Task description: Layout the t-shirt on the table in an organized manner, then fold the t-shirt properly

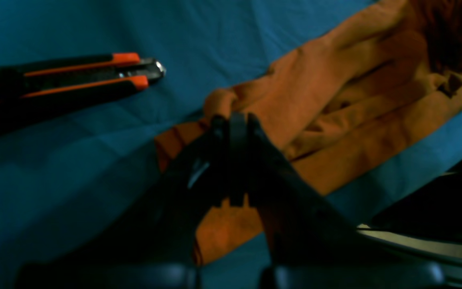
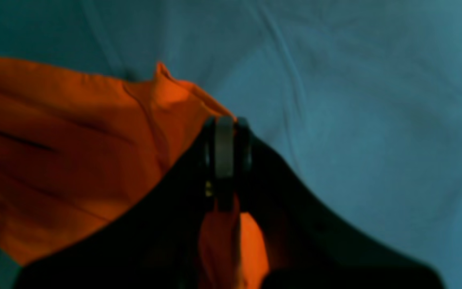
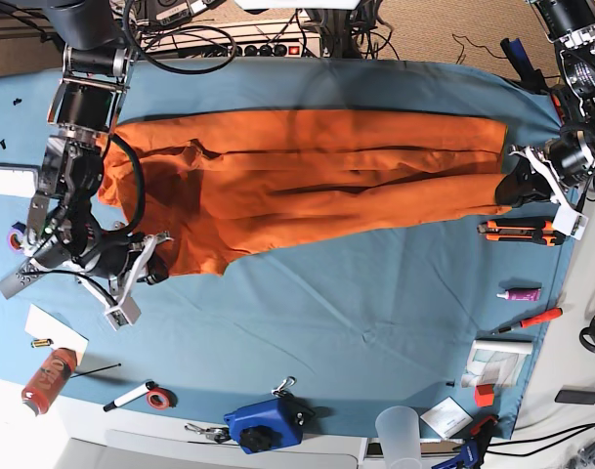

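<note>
The shirt [image 3: 307, 181] is bright orange and lies stretched long across the far half of the table [image 3: 336, 322], pulled into a broad band with long creases running along its length and a looser, rumpled flap hanging toward the near side at the right gripper's end. In the base view it spans nearly the whole width between the two arms, resting on the blue-teal cloth. The right gripper [image 2: 225, 146] has its jaws pressed together on a fold of the shirt [image 2: 66, 160]: in its wrist view, orange fabric shows between and below the fingers, and the rest of the cloth spreads away to the left of the jaws, with a small peaked corner standing just beyond the tips. To the right of that gripper there is only bare cloth. The right arm [image 3: 77, 195] reaches down along the side of the table, bent at the wrist, its gripper at the shirt's near corner. The left gripper [image 1: 237, 132] is likewise clamped shut on the shirt's [image 1: 335, 108] edge; bunched orange folds rise just past its tips and run off to the upper right, and more orange shows beneath the fingers. Well to the left of those jaws lies an orange-and-black knife [image 1: 58, 86]. The left arm [image 3: 561, 156] comes in from the far corner, with its gripper at the shirt's other end.
</note>
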Tool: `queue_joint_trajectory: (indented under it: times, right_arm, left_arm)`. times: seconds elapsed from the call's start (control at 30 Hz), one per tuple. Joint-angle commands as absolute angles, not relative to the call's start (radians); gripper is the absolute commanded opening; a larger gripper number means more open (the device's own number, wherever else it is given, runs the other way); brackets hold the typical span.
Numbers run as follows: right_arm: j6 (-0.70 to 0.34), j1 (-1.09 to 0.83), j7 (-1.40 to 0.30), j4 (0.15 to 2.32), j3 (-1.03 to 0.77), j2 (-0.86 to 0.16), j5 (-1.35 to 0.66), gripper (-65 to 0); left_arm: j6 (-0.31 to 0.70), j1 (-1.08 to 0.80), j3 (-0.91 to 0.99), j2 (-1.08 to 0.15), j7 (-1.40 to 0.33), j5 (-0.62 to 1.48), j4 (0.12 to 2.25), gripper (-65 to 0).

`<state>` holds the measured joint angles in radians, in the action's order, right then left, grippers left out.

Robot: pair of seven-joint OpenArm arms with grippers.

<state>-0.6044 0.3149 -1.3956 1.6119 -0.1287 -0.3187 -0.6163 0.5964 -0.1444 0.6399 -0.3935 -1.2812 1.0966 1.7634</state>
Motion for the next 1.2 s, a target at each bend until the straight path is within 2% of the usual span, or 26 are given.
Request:
queue_joint_trajectory:
  times: [0.0, 0.13, 0.33, 0.63, 0.93, 1.17]
  right_arm:
    - [-0.601, 0.336, -1.374, 1.649, -0.135, -0.342, -0.632, -65.0]
    - [-0.602, 0.278, -1.373, 1.729, -0.194, -0.353, -0.666, -65.0]
    - [-0.641, 0.14, -1.386, 1.823, -0.4, -0.352, -0.801, -65.0]
    - [-0.698, -0.022, -1.396, 1.836, -0.633, -0.352, -0.952, -65.0]
    - [-0.698, -0.154, -1.396, 1.836, -0.65, -0.35, -0.939, -65.0]
    - [-0.698, -0.237, -1.304, 1.836, -0.649, -0.297, -0.743, -65.0]
  left_arm:
    - [0.6, -0.136, 0.646, -0.413, -1.26, 1.119, 1.78, -65.0]
    - [0.599, -0.146, 0.646, -0.413, -1.277, 1.122, 1.78, -65.0]
    - [0.6, -0.172, 0.646, -0.413, -1.285, 1.165, 1.78, -65.0]
    - [0.599, -0.172, 0.646, -0.413, -1.291, 1.168, 1.78, -65.0]
    - [0.6, -0.203, 0.646, -0.413, -1.316, 1.167, 1.78, -65.0]
    - [0.604, -0.202, 0.644, -0.41, -1.301, 1.155, 1.777, -65.0]
